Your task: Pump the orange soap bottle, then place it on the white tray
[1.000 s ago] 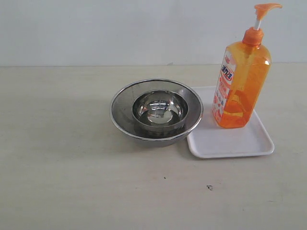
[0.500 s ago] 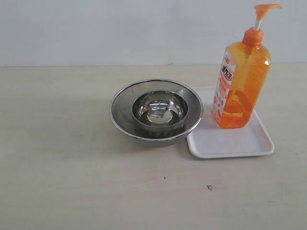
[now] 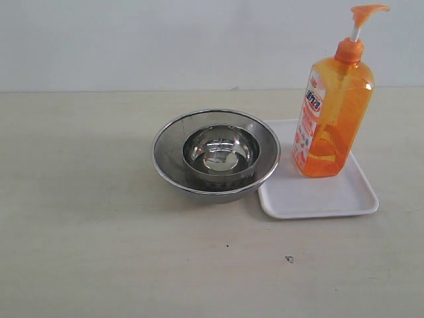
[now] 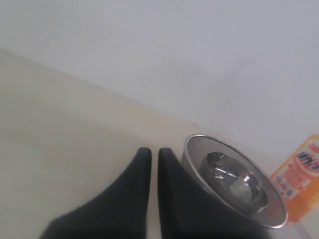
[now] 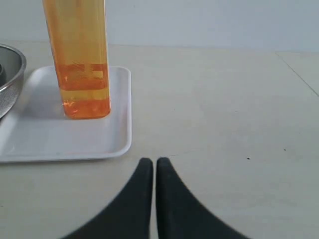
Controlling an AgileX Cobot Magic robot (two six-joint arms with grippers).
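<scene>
I see the tall translucent orange plastic soap bottle [image 3: 329,116] standing upright on the flat white rectangular plastic tray [image 3: 318,202], toward its far side. Just beside the tray, a small round steel bowl [image 3: 220,154] sits nested in a wider steel mesh bowl [image 3: 171,159]. My left hand [image 4: 154,153] and right hand [image 5: 154,162] are each narrowed to a slit, holding nothing, off the tray above the pale surface [image 3: 99,252].

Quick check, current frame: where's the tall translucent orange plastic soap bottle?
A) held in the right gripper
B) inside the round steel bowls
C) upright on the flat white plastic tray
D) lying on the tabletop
C: the orange soap bottle stands upright on the white tray, beside the nested steel bowls, with the right gripper shut and clear of it.
</scene>
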